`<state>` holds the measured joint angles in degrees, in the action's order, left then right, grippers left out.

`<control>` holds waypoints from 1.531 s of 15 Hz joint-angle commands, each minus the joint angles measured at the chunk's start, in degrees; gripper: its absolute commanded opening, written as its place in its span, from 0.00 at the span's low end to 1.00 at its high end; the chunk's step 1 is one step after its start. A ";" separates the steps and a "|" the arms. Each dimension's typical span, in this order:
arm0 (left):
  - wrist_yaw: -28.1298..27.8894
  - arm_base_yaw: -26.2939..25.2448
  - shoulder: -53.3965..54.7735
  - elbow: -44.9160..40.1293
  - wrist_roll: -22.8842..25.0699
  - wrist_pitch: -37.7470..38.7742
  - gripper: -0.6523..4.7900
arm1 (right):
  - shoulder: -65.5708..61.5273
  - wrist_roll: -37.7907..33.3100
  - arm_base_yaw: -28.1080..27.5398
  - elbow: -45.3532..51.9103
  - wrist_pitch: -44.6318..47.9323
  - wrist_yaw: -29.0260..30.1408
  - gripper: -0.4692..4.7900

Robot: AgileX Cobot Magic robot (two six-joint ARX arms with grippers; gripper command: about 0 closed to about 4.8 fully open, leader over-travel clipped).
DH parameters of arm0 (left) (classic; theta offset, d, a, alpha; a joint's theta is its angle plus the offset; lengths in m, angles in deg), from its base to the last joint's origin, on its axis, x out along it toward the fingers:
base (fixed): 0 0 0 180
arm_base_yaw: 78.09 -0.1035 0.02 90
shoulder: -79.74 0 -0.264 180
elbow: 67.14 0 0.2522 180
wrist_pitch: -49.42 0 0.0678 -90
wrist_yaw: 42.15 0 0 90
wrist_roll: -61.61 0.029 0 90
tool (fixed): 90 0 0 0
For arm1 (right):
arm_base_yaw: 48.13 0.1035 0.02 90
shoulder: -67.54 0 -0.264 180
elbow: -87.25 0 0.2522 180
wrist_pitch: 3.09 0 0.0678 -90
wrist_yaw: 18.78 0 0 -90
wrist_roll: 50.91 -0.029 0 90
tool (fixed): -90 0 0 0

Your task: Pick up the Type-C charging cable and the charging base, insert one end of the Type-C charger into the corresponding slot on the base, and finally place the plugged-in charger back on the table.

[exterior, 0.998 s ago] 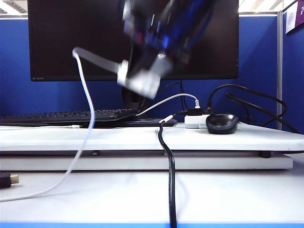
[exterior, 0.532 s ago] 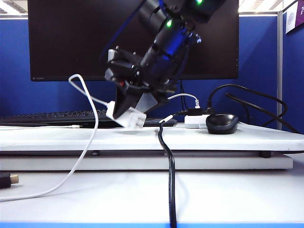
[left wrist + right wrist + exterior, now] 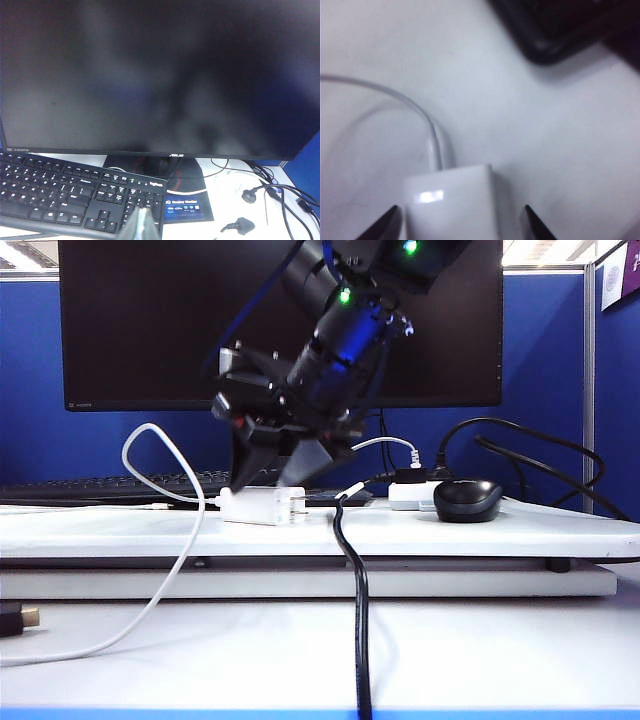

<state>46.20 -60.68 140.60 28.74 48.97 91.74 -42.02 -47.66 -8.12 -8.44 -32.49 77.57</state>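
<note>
Glossy white plastic charging base [image 3: 451,202] with metal prongs; smooth white Type-C charging cable [image 3: 170,540]; matt white counter [image 3: 480,530]; shiny black mouse [image 3: 467,500]; matt black plastic keyboard [image 3: 75,192]

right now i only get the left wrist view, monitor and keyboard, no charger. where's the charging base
Observer: The charging base lies flat on the table, in front of the keyboard.
Operator: cable in it
Observer: Yes, the Type-C charging cable runs into the end away from the prongs.
Operator: right gripper holding it
Observer: No. The right gripper hangs over the base with jaws open and a gap on each side. The left gripper is not in the exterior view.
</note>
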 commanded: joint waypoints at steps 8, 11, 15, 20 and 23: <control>-0.90 0.02 -3.39 0.33 3.19 3.15 0.11 | 31.26 -0.31 0.02 -0.57 2.91 -8.20 0.09; -3.65 0.02 -8.74 0.33 3.21 5.09 0.11 | 44.15 -0.28 0.09 -0.55 -4.52 -8.52 0.09; -4.79 0.02 -23.80 -1.14 3.19 13.75 0.11 | 63.60 -0.22 0.07 2.21 -22.21 -13.77 0.09; -4.28 0.02 -43.87 -7.93 1.18 26.62 0.11 | 90.88 -0.66 0.04 33.53 -9.70 -14.19 0.09; -6.14 0.02 -52.41 -13.27 1.01 31.63 0.11 | 101.61 -2.40 0.00 50.53 -8.74 -16.96 0.09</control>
<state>40.12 -60.68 89.56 16.59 50.19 122.69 58.59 -48.43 -8.14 40.00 -42.43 62.19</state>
